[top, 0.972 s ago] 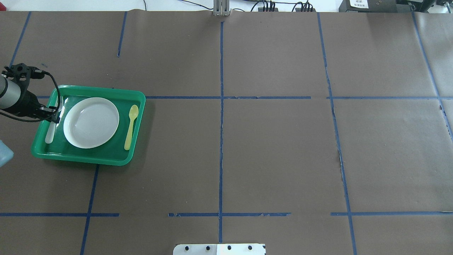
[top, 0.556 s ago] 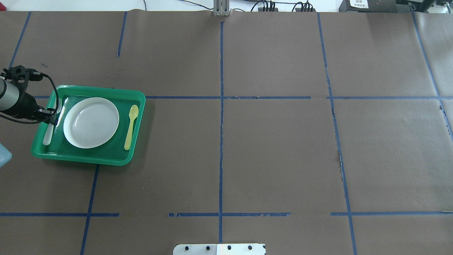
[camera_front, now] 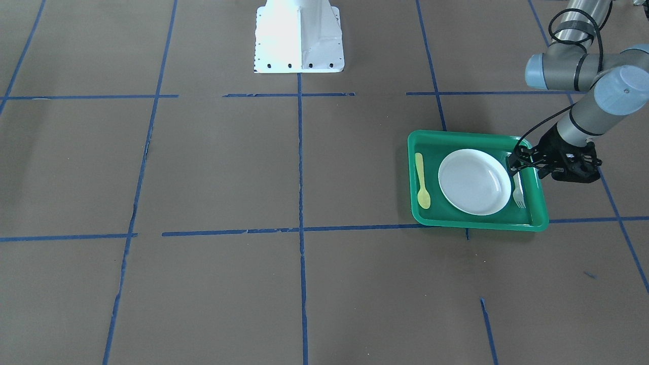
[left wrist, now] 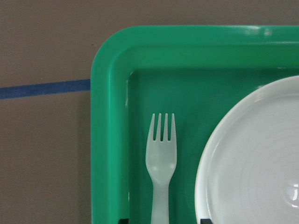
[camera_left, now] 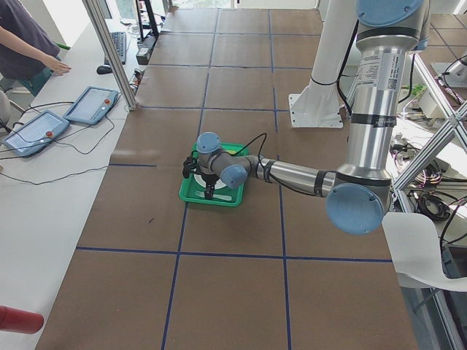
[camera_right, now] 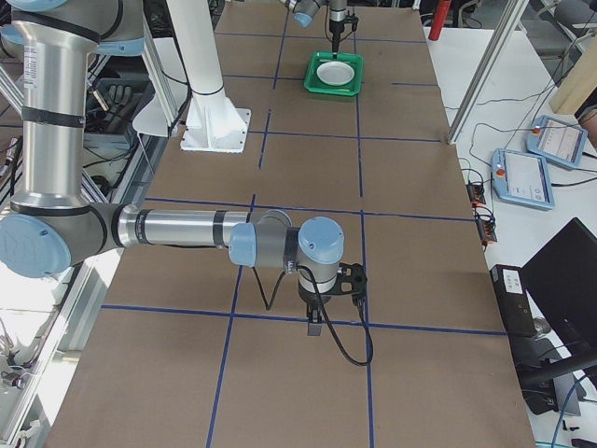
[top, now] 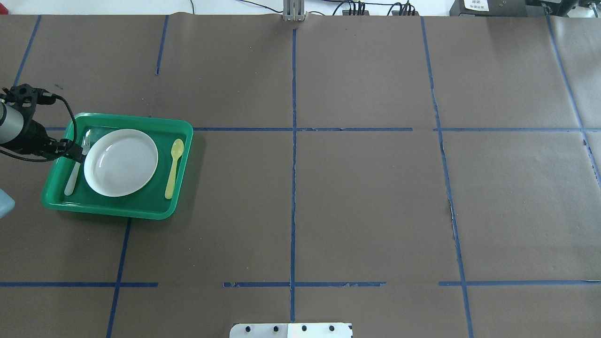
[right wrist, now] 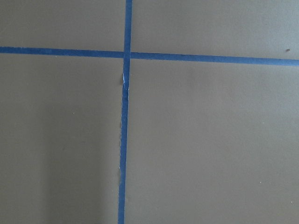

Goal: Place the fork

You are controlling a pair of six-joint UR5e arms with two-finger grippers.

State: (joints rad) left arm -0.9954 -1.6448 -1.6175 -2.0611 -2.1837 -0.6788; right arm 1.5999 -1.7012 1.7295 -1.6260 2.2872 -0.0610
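Observation:
The pale fork (top: 73,180) lies flat in the green tray (top: 117,212), in the strip left of the white plate (top: 121,162). Its tines point to the far side of the table. In the left wrist view the fork (left wrist: 161,154) lies between the tray wall and the plate rim. My left gripper (top: 77,155) hovers low over the fork's handle. It is open, with one fingertip (left wrist: 123,220) on either side of the handle. In the front view it (camera_front: 513,163) sits over the handle end of the fork (camera_front: 517,191). My right gripper (camera_right: 315,327) points down over bare table far away; I cannot tell its state.
A yellow spoon (top: 173,169) lies in the tray on the plate's other side. Blue tape lines cross the brown table cover. The white robot base (camera_front: 299,35) stands at the table's middle edge. A bench with tablets (camera_left: 91,104) runs along the far side.
My left gripper has opened. The fork below it has moved slightly right and now lies closer to the plate rim.

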